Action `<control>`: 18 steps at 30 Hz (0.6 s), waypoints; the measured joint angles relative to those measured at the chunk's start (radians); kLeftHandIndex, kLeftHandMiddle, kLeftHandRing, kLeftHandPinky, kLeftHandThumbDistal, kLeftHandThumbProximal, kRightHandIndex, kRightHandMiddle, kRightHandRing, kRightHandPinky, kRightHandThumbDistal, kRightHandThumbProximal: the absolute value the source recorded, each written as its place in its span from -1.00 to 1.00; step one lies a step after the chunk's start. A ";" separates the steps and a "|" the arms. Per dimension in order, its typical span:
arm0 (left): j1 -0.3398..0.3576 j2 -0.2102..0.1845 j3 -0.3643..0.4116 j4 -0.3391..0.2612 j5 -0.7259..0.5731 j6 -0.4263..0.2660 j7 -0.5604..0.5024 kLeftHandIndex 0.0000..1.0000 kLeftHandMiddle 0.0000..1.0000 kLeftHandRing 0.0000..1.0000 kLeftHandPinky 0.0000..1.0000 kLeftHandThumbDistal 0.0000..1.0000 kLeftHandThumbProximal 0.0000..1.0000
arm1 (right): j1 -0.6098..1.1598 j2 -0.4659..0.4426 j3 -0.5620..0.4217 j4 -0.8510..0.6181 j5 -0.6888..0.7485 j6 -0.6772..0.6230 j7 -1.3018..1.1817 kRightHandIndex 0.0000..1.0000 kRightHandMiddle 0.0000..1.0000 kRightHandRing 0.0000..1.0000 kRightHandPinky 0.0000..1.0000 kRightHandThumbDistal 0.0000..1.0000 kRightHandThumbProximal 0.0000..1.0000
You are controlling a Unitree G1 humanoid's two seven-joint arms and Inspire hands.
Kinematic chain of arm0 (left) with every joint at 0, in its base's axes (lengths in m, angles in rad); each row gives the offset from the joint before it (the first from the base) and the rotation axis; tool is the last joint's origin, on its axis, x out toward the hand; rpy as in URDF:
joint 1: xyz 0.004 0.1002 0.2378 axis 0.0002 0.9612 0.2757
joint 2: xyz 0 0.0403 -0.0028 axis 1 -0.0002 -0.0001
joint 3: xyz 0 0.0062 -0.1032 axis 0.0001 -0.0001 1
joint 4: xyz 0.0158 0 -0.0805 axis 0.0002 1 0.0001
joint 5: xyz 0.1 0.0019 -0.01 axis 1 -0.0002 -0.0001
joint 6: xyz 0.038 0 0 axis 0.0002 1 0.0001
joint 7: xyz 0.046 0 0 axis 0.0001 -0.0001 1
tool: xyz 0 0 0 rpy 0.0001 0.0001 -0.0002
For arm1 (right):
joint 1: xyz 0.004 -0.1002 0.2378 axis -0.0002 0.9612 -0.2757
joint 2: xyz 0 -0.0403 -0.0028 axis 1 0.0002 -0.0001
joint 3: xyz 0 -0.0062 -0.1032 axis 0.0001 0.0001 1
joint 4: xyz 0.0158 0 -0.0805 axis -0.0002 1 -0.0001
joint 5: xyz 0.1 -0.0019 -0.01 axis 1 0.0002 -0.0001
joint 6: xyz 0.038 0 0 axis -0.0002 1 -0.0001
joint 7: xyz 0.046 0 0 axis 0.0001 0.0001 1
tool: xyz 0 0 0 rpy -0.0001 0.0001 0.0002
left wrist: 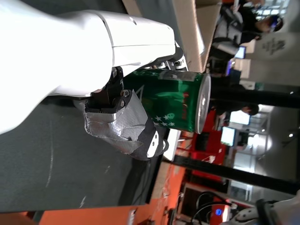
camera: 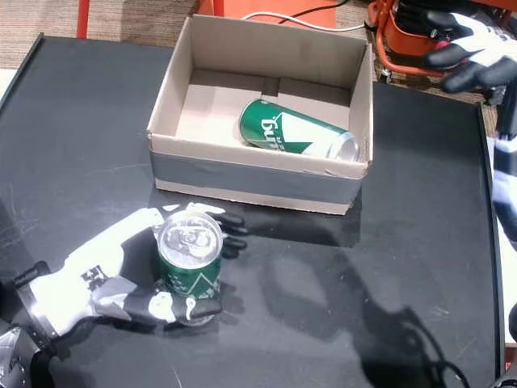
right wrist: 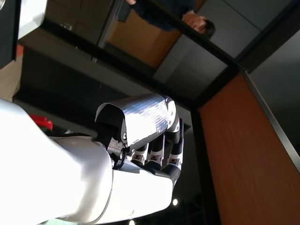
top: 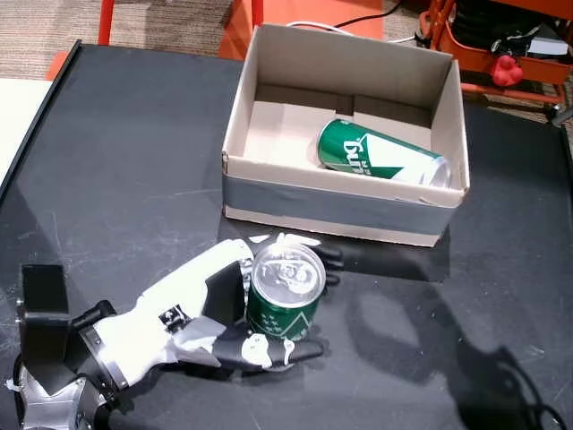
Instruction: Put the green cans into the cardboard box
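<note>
In both head views my left hand point(top: 179, 313) point(camera: 105, 271) is open around an upright green can point(top: 285, 300) point(camera: 188, 259), just in front of the cardboard box point(top: 340, 202) point(camera: 250, 174). Fingers reach along the can's far side and the thumb its near side. The left wrist view shows the same can point(left wrist: 173, 101) between that hand's open fingers and thumb. I cannot tell whether the can rests on the table. A second green can point(top: 380, 152) point(camera: 295, 131) lies on its side inside the box. My right hand point(camera: 472, 48) point(right wrist: 140, 140) is raised at the far right, partly closed and holding nothing.
The black table point(top: 134, 161) stretches left and right of the box. Orange and red equipment point(top: 501, 54) stands behind the table's far right corner. A white surface point(top: 13, 107) borders the table's left edge. A person point(left wrist: 243, 23) sits in the background of the left wrist view.
</note>
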 measured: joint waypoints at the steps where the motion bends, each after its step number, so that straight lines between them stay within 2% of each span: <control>1: 0.001 0.000 -0.002 0.000 0.009 0.001 0.006 0.62 0.63 0.65 0.51 0.58 -1.00 | 0.007 0.022 0.001 -0.016 -0.033 -0.015 -0.031 0.28 -0.01 -0.15 -0.09 -0.44 0.48; 3: 0.002 0.000 -0.003 0.000 0.017 0.004 0.012 0.60 0.60 0.64 0.50 0.61 -1.00 | 0.021 0.055 0.006 -0.036 -0.062 -0.035 -0.069 0.31 0.07 -0.07 0.01 -0.40 0.42; 4: 0.003 -0.001 -0.006 0.000 0.022 0.004 0.018 0.59 0.59 0.63 0.50 0.62 -1.00 | 0.029 0.057 0.011 -0.040 -0.061 -0.038 -0.069 0.36 0.12 0.03 0.24 0.36 0.09; 5: 0.004 -0.001 -0.007 0.000 0.027 0.004 0.022 0.60 0.61 0.63 0.50 0.63 -1.00 | 0.030 0.050 0.014 -0.028 -0.043 -0.050 -0.039 0.39 0.13 0.07 0.34 0.76 -0.09; 6: 0.004 -0.002 -0.009 0.000 0.030 0.004 0.025 0.63 0.63 0.64 0.50 0.64 -1.00 | 0.025 0.037 0.016 -0.009 -0.017 -0.069 0.001 0.39 0.13 0.07 0.34 0.89 -0.07; 7: 0.004 -0.003 -0.010 0.000 0.032 0.003 0.027 0.63 0.64 0.64 0.50 0.63 -1.00 | 0.014 0.023 0.016 0.010 0.005 -0.087 0.034 0.34 0.10 0.02 0.25 0.57 0.06; 9: 0.004 -0.008 -0.010 0.001 0.033 0.003 0.027 0.63 0.64 0.64 0.49 0.61 -1.00 | 0.004 0.016 0.013 0.018 0.014 -0.096 0.036 0.25 0.11 -0.03 0.08 -0.44 0.45; 10: 0.004 -0.011 -0.009 0.001 0.033 0.003 0.026 0.64 0.65 0.65 0.49 0.62 -1.00 | 0.009 0.022 0.013 0.012 0.009 -0.089 0.014 0.25 0.13 -0.04 0.05 -0.61 0.53; 11: 0.004 -0.015 -0.007 0.002 0.033 0.004 0.023 0.65 0.65 0.64 0.49 0.62 -1.00 | 0.019 0.030 0.014 0.002 0.000 -0.075 -0.011 0.30 0.15 -0.01 0.08 -0.45 0.36; 12: 0.004 -0.016 -0.006 0.002 0.033 0.004 0.022 0.65 0.65 0.63 0.48 0.63 -1.00 | 0.026 0.034 0.017 -0.005 -0.003 -0.070 -0.023 0.35 0.16 0.00 0.07 -0.59 0.49; 13: 0.004 -0.017 -0.005 0.002 0.033 0.004 0.021 0.65 0.65 0.63 0.48 0.63 -1.00 | 0.033 0.034 0.021 -0.008 -0.004 -0.065 -0.026 0.37 0.16 -0.01 0.07 -0.57 0.53; 14: 0.004 -0.018 -0.004 0.002 0.033 0.005 0.021 0.63 0.61 0.58 0.45 0.60 -1.00 | 0.037 0.034 0.025 -0.009 -0.004 -0.064 -0.027 0.37 0.13 -0.01 0.06 -0.26 0.36; 15: 0.004 -0.019 -0.004 0.002 0.033 0.005 0.021 0.63 0.57 0.49 0.38 0.53 -1.00 | 0.038 0.034 0.027 -0.009 -0.004 -0.064 -0.027 0.34 0.11 -0.03 0.02 -0.37 0.45; 16: 0.004 -0.020 -0.002 0.002 0.033 0.005 0.021 0.50 0.40 0.29 0.19 0.51 -1.00 | 0.038 0.034 0.028 -0.009 -0.004 -0.064 -0.029 0.32 0.09 -0.06 -0.01 -0.29 0.44; 17: 0.004 -0.022 0.002 0.002 0.032 0.012 0.021 0.29 0.22 0.10 -0.04 0.31 -1.00 | 0.038 0.034 0.028 -0.009 -0.009 -0.065 -0.035 0.30 0.08 -0.08 -0.04 -0.39 0.47; 18: 0.004 -0.025 0.006 0.002 0.032 0.030 0.029 0.12 0.18 0.10 -0.16 0.23 -1.00 | 0.038 0.035 0.028 -0.009 -0.018 -0.065 -0.048 0.30 0.09 -0.07 -0.03 -0.38 0.46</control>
